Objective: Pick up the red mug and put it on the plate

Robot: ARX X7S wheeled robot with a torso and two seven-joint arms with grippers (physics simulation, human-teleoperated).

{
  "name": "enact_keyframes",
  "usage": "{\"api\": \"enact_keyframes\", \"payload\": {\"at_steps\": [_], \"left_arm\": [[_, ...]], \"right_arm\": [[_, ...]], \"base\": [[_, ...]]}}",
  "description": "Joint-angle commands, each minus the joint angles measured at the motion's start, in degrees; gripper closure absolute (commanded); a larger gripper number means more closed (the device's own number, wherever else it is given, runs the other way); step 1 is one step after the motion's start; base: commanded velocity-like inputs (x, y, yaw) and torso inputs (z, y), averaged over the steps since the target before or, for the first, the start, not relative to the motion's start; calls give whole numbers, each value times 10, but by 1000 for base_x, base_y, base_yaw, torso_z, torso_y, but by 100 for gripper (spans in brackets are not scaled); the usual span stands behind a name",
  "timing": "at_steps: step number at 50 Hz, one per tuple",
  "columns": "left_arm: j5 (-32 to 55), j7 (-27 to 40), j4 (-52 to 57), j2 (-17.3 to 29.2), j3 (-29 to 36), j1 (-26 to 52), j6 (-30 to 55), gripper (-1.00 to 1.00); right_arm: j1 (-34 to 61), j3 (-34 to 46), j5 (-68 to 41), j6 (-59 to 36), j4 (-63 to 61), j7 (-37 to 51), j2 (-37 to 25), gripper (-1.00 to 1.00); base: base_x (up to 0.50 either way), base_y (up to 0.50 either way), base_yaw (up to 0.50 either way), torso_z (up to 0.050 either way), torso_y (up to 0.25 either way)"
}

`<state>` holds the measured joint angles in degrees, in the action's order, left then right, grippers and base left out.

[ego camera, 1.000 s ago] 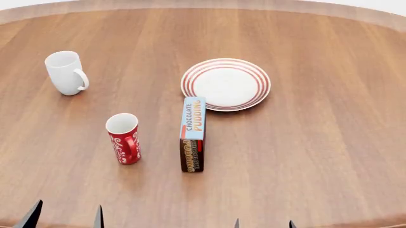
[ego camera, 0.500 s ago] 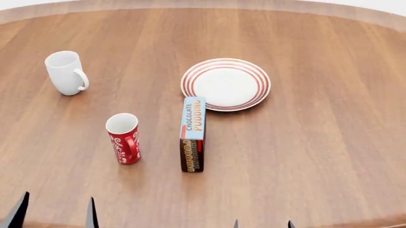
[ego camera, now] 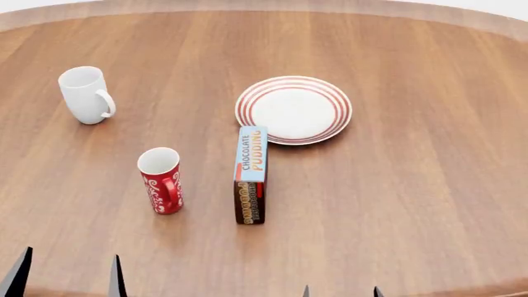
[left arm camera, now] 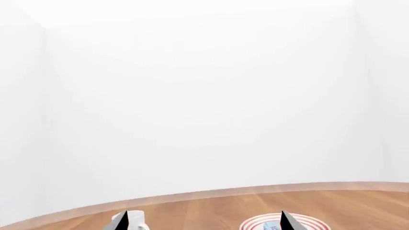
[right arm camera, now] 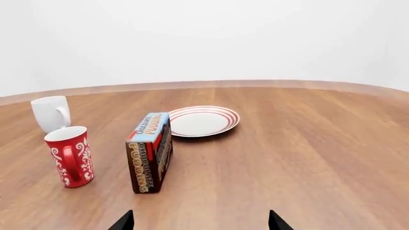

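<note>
The red mug [ego camera: 161,180] with white swirls stands upright on the wooden table, handle toward me; it also shows in the right wrist view [right arm camera: 70,163]. The white plate [ego camera: 293,109] with red rings lies farther back and to the right, empty [right arm camera: 203,120]; a sliver of the plate [left arm camera: 300,223] shows in the left wrist view. My left gripper [ego camera: 66,278] sits at the near table edge, below and left of the red mug, fingers spread wide [left arm camera: 204,223]. My right gripper [ego camera: 340,292] peeks in at the bottom, open and empty [right arm camera: 201,221].
A chocolate pudding box [ego camera: 251,174] stands on edge between the red mug and the plate [right arm camera: 149,151]. A plain white mug [ego camera: 86,94] stands at the back left [right arm camera: 51,113]. The round table's rim [ego camera: 264,5] curves across the far side.
The tips of my left gripper have slid left and higher at the bottom edge of the head view. Mugs, box, plate and right gripper are unmoved.
</note>
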<state>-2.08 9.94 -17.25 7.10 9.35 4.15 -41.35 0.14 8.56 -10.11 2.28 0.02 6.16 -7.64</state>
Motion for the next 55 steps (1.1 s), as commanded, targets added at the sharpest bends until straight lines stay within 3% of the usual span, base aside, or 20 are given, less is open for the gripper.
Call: {"api": "enact_keyframes", "payload": {"at_steps": [1, 55], "left_arm": [[-1, 6, -4, 5, 7, 2, -9, -100], [9, 25, -6, 21, 32, 6, -11, -100]], "right_arm": [[1, 5, -5, 8, 4, 4, -4, -100], [1, 30, -24, 10, -2, 14, -23, -100]], "base": [[0, 0, 0, 0, 0], [0, 127, 0, 0, 0]]}}
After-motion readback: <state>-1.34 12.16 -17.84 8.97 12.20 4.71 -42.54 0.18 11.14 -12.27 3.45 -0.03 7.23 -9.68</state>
